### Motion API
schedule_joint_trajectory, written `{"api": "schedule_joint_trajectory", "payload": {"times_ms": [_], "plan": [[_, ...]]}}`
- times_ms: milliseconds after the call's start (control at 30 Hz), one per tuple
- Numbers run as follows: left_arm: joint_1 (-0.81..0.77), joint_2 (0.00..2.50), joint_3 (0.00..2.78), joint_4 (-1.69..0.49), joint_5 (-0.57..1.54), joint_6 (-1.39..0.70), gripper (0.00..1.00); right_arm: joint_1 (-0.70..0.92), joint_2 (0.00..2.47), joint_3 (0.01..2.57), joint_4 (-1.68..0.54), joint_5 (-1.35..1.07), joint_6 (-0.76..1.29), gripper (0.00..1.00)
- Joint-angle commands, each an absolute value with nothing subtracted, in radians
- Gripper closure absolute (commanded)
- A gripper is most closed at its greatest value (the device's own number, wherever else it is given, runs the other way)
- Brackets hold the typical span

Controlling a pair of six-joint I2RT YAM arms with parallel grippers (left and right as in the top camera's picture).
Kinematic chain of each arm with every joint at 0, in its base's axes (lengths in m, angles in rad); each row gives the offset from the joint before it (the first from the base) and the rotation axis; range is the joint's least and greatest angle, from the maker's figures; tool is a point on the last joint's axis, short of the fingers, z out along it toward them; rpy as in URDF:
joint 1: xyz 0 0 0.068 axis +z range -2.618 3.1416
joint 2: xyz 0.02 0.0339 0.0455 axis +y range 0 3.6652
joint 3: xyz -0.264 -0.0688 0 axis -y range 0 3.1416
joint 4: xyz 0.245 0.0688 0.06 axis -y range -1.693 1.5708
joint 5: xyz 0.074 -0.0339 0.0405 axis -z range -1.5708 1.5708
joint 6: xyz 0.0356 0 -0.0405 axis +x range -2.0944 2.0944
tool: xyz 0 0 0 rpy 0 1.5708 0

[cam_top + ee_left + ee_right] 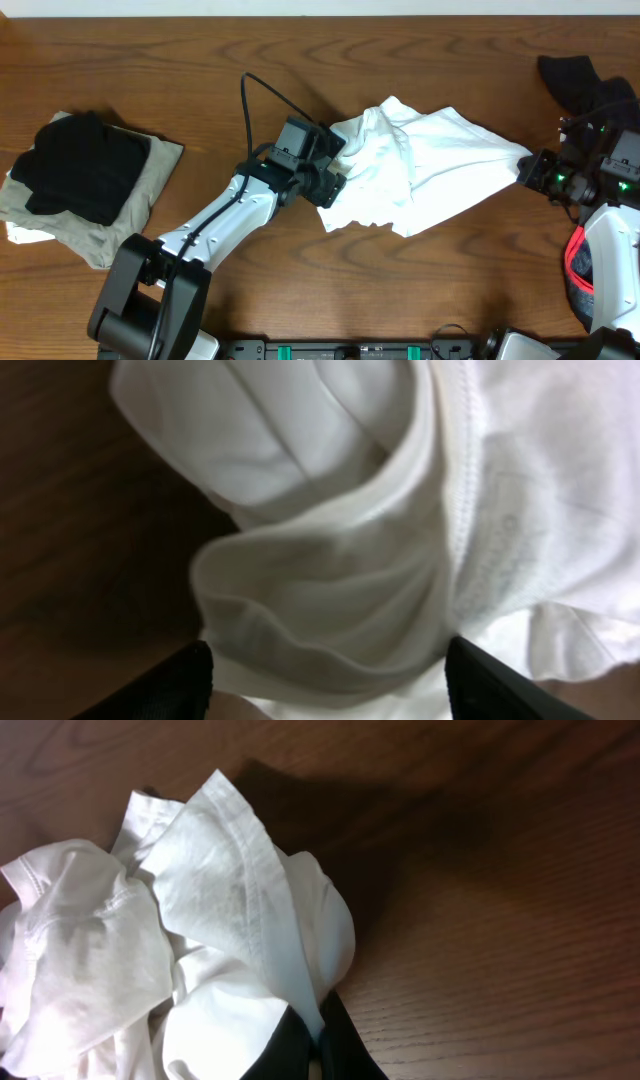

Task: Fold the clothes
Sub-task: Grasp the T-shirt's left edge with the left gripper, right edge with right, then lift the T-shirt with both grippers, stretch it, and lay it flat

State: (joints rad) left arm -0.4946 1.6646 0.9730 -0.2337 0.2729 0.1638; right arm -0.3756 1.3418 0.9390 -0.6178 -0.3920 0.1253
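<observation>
White crumpled soft-cloth T-shirt lies mid-table, right of centre, bunched high on its left side & drawn to a flat point on its right. Step in hand, as I judge it: spreading it flat before any fold. To do that well, the left gripper should take a single layer at an edge or hem, not the whole wad (a thick bite just drags the heap). It should then draw away from the right gripper w/ the cloth kept low on the table, so it opens out instead of twisting.

Left gripper sits at the T-shirt's left edge. Its wrist view shows the dark fingers spread apart w/ a rolled fold of cloth betw. them, not visibly squeezed, so released, I'd say. Right gripper is at the T-shirt's right tip, clenched on a white hemmed corner that hangs down from its closed tips.

Further out:
- dark brown wooden table
- folded beige cloth w/ a black garment on top, far left, well apart from the T-shirt
- loose black cloth at the far right corner, near the right arm
</observation>
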Motion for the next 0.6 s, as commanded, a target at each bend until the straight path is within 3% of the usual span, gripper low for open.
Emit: {"api": "schedule_joint_trajectory", "payload": {"times_ms": [0,333,467,567], "plan": [[-0.495,1.666,0.972,-0.228,0.224,0.176,0.25,-0.352,1.333,0.949,-0.621,-0.389,0.129,0.99],[-0.495,1.734,0.972,-0.192,0.246,0.176,0.30,-0.352,1.333,0.949,-0.621,-0.389,0.129,0.99],[-0.495,1.737,0.972,-0.191,0.251,0.176,0.44,-0.352,1.333,0.949,-0.622,-0.389,0.129,0.99],[-0.495,1.724,0.972,-0.194,0.251,0.176,0.69,-0.352,1.333,0.949,-0.621,-0.389,0.129,0.99]]}}
